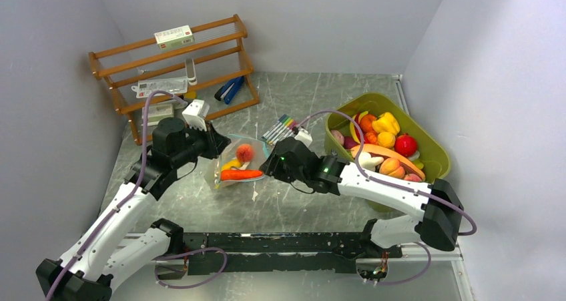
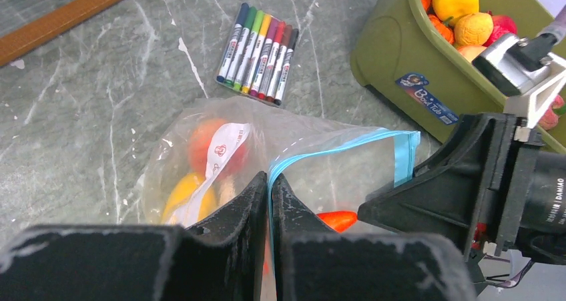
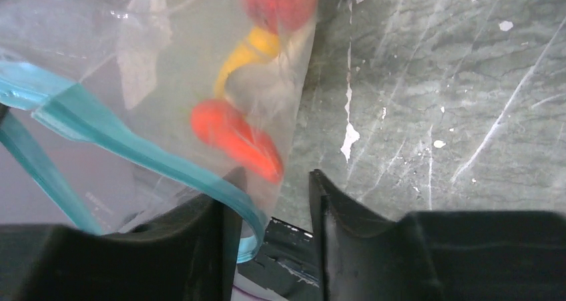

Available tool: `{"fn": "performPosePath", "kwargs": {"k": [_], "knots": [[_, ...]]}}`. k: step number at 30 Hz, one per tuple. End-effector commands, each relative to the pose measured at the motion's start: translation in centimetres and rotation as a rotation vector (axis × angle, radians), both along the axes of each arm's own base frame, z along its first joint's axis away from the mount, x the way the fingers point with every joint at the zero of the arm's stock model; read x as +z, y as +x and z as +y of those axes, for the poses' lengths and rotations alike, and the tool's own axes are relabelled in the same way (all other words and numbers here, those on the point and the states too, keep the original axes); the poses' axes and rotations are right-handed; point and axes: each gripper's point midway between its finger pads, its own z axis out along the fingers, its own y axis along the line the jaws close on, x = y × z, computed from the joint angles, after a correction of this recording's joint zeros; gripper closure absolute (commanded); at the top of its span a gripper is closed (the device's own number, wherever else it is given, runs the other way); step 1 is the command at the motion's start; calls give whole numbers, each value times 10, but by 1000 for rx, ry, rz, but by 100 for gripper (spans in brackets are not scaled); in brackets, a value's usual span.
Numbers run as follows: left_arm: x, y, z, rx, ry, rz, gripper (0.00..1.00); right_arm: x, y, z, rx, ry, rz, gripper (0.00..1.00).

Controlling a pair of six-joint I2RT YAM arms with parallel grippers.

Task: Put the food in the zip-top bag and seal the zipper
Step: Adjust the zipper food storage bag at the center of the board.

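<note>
Left wrist view: left gripper [image 2: 268,197] clenched on the zipper [image 2: 334,149], teal strip pinched between shut jaws at bottom centre; right wrist view: right gripper [image 3: 273,181] released, jaws apart at the bottom of frame, zipper end just beside its left finger but not squeezed; zip-top bag [image 1: 233,166] is held up above the table [image 1: 314,101] by the left gripper at centre of the top view, between the two grippers; food [image 3: 233,137] already inside: an orange carrot-like piece, a yellow piece and a red-orange one, all seen through the plastic; two teal strips spread apart at left of the right wrist view, so the mouth reads as open, not sealed; more toy fruit sits in the green tub [image 1: 437,164] at right, can't tell if it must go in too; marker pens [image 2: 260,54] at upper centre, untouched; judgement: loading at least partly done, pressing the zipper shut along its length is left.
</note>
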Motion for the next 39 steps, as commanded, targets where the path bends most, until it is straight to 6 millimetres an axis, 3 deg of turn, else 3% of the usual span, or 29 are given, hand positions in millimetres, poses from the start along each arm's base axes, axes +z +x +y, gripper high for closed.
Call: {"fn": "performPosePath", "kwargs": {"k": [1, 4, 5, 7, 10, 12, 16, 20, 23, 32, 35, 39], "knots": [[13, 0, 2, 6, -16, -39, 93, 7, 1, 12, 13, 46, -15, 72], [21, -2, 1, -14, -12, -54, 93, 21, 3, 8, 10, 32, -50, 92], [27, -2, 2, -13, -6, -59, 93, 40, 5, 9, 7, 59, -80, 98], [39, -2, 4, -35, 43, -93, 93, 66, 3, 13, 21, 118, -106, 100], [51, -4, 6, -57, 88, -105, 93, 110, -7, 35, 128, 289, -171, 100], [49, -6, 9, -57, 115, -83, 93, 116, -11, 43, 180, 332, -197, 100], [40, -9, 13, -52, 133, -65, 93, 95, -12, 54, 188, 322, -145, 100], [27, -10, 15, -51, 147, -45, 93, 101, -18, 72, 269, 375, -144, 100], [21, -11, 14, -61, 162, -24, 93, 94, -13, 74, 269, 326, -158, 100], [29, -18, -3, -126, 59, -43, 93, 38, 16, 35, 186, -15, -219, 99], [18, -15, 1, -95, 71, -25, 93, 24, 20, 21, 176, -95, -214, 91], [12, -12, 1, -102, 78, -57, 93, 28, 22, 14, 167, -125, -217, 72]]}}
